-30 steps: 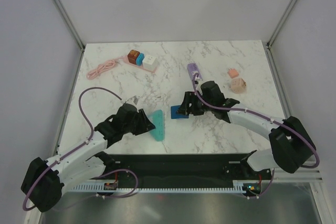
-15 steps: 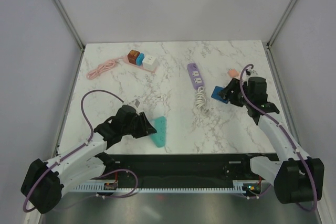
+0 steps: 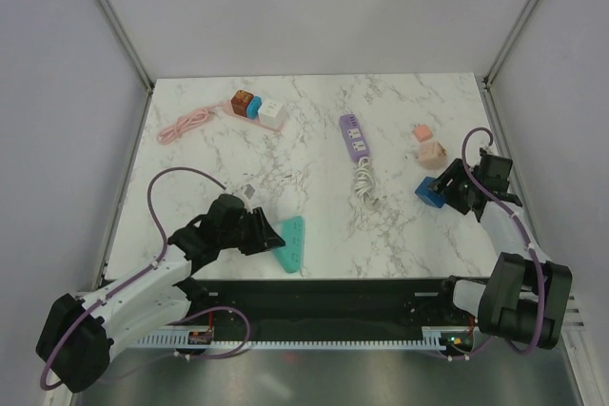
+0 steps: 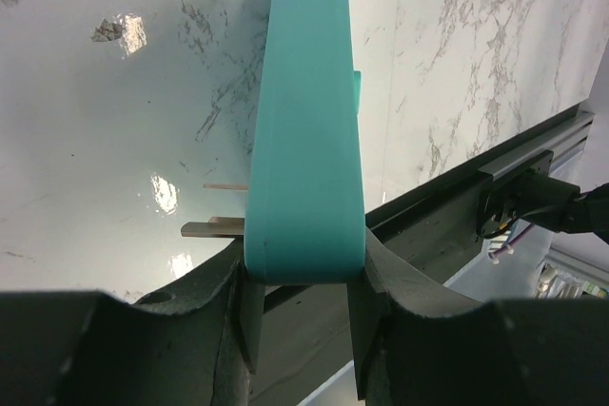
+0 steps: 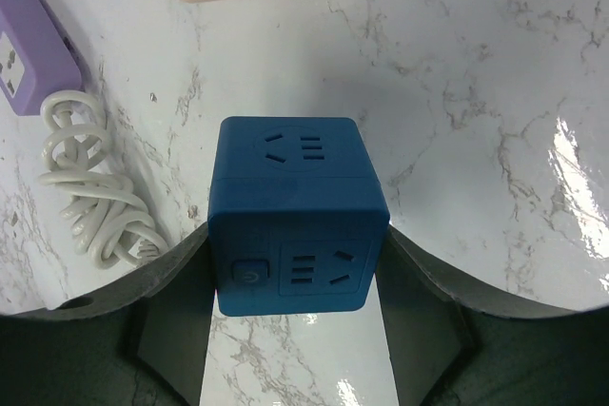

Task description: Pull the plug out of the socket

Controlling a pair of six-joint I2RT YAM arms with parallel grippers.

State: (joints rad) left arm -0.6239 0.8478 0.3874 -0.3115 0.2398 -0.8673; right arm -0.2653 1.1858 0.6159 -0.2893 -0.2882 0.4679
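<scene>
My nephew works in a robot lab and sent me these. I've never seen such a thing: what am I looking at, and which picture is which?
These show two white robot arms bolted to the near edge of a marble-look table, each ending in a two-finger gripper. The wide picture looks down from above and behind them. The two close-ups come from cameras on the wrists, so the dark shapes at their bottom are the fingers. The left gripper is shut on a teal plug with metal prongs. The right gripper is shut on a blue socket cube. Lying on the table: a purple power strip with a coiled white cord, two pink cubes, a pink cable and a cluster of coloured cubes.
</scene>
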